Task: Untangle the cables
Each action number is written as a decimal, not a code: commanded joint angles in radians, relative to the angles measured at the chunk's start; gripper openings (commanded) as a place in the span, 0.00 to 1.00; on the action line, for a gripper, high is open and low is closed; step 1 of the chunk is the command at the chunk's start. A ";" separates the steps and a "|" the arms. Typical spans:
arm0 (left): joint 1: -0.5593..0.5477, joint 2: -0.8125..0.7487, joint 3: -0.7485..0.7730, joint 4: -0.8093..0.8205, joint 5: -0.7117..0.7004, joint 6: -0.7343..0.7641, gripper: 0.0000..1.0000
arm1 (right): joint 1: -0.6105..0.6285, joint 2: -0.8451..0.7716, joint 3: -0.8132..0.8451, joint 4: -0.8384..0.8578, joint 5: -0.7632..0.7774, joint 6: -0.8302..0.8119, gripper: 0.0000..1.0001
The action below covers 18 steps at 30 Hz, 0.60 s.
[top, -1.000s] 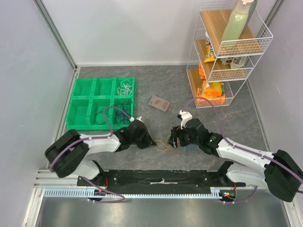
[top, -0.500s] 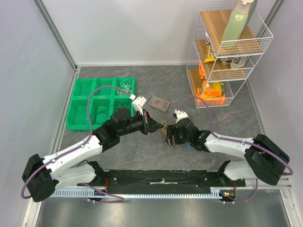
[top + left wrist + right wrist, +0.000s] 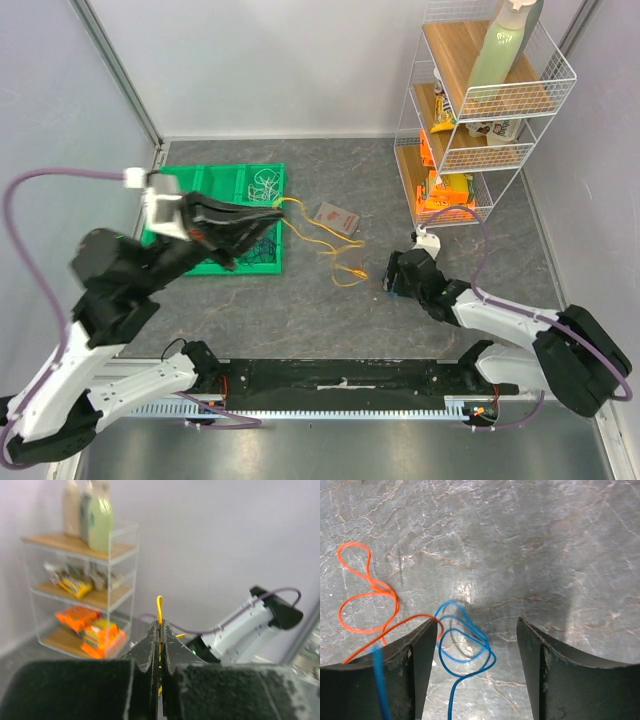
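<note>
**Operator:** What is on my left?

**Spotter:** Your left fingers (image 3: 268,207) are pressed fully together on the yellow cable (image 3: 318,243), raised above the right edge of the green tray (image 3: 170,215). In your left wrist view a short loop of that cable pokes up above the fingertips. From the grip, the rest runs down to the right. It then hangs in loose curves above the tabletop (image 3: 360,170) and ends near your right arm.

**Operator:** And in the tray?

**Spotter:** The white cables (image 3: 265,184) sit in the far right compartment. The dark cables (image 3: 260,245) sit in the near right compartment, partly hidden under your arm. Just past the yellow cable, a small flat card (image 3: 337,218) lies on the tabletop.

**Operator:** What about my right side?

**Spotter:** Your right fingers (image 3: 393,273) are low over the tabletop. They stand wide apart and hold nothing. In your right wrist view the blue cable (image 3: 464,641) lies in overlapping loops on the tabletop in the gap between them. A blurred blue strand crosses in front of one finger. The orange-red cable (image 3: 379,586) lies just beside the blue one. One of its strands reaches the blue loops, but I cannot tell whether the two are hooked together.

**Operator:** And further right?

**Spotter:** The wire rack (image 3: 478,150) stands in the far right corner, well apart from your fingers. It has packets on its lower shelves and a pale green bottle (image 3: 505,45) on top.
</note>
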<state>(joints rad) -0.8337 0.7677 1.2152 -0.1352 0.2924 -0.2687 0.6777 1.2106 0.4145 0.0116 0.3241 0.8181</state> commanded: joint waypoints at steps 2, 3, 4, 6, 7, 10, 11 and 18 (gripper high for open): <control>-0.004 -0.011 0.107 -0.107 -0.116 0.174 0.02 | -0.007 -0.101 -0.011 -0.090 0.055 -0.029 0.70; -0.004 -0.007 0.110 -0.107 -0.113 0.171 0.02 | -0.007 -0.117 -0.006 -0.093 0.035 -0.057 0.70; -0.004 -0.005 0.112 -0.107 -0.107 0.169 0.02 | -0.007 -0.128 0.000 -0.088 -0.006 -0.113 0.73; -0.002 -0.002 0.109 -0.107 -0.101 0.161 0.02 | -0.004 -0.150 0.026 -0.094 -0.144 -0.232 0.79; -0.004 0.001 0.106 -0.104 -0.104 0.157 0.02 | 0.000 -0.170 0.036 -0.090 -0.195 -0.276 0.81; -0.004 0.005 0.103 -0.106 -0.101 0.146 0.02 | 0.017 -0.268 0.058 -0.076 -0.284 -0.348 0.87; -0.005 0.007 0.101 -0.104 -0.099 0.140 0.02 | 0.025 -0.305 0.064 -0.065 -0.319 -0.384 0.88; -0.004 0.012 0.115 -0.113 -0.125 0.095 0.02 | 0.043 -0.465 0.127 -0.021 -0.477 -0.497 0.94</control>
<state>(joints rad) -0.8337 0.7849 1.3148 -0.2569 0.1886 -0.1627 0.7181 0.7712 0.4755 -0.0811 0.0174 0.4339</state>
